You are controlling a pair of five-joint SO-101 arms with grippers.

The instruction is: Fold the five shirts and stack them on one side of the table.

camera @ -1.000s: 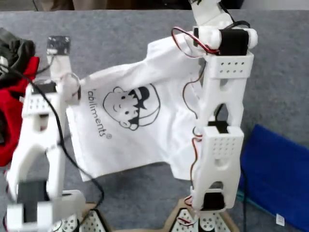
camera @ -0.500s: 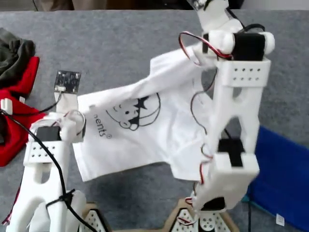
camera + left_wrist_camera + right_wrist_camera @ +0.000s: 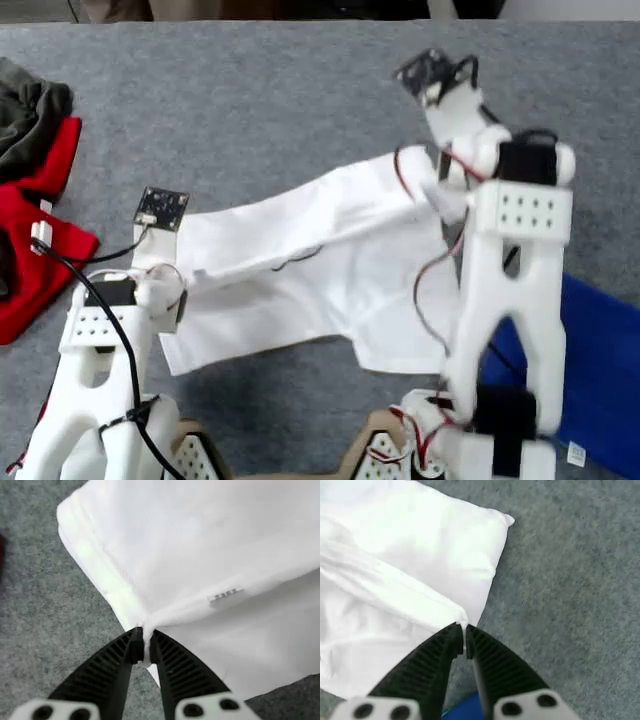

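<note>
Nothing here can be read.
A small sewn tag (image 3: 225, 595) on the white shirt (image 3: 225, 540) carries marks too tiny to make out. Faint dark lines (image 3: 298, 256) show through its folded cloth, and a white label (image 3: 576, 455) on the blue cloth (image 3: 600, 350) is just as unreadable.

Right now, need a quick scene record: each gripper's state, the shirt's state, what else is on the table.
left gripper: shut on an edge of the white shirt
right gripper: shut on another edge of the white shirt
white shirt: on the grey table, a fold stretched between the two grippers
other cloth: red garment and dark garment at one table edge; blue cloth at the opposite edge
</note>
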